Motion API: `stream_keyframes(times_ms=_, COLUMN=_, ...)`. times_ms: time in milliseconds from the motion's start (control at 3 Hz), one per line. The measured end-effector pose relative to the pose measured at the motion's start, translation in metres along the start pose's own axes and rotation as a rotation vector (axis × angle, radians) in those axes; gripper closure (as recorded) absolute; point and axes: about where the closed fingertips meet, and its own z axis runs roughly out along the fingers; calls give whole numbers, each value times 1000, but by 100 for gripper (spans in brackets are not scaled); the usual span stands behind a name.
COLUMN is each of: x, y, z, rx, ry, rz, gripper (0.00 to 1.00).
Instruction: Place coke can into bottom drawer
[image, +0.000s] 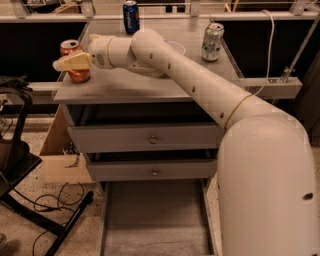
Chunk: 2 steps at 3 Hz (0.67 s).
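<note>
The coke can (79, 75), red-orange with a silver top, stands upright at the left front corner of the cabinet top (150, 84). My gripper (66, 62) has reached across the top from the right and is at the can at mid-height, its yellowish end crossing in front of the can and hiding the can's middle. The bottom drawer (155, 215) is pulled out near the floor, a long grey tray with thin side walls and nothing in it.
A blue can (131, 16) stands at the back of the top and a white-green can (212, 41) at the right. Two upper drawers (150, 137) with round knobs are closed. A cardboard box (60, 162), a black stand (15, 150) and floor cables lie left.
</note>
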Motion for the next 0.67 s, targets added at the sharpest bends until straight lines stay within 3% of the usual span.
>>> stream_keyframes(times_ms=667, x=2, y=-1, z=7, rx=6, ry=-27, rz=-9, gripper=42)
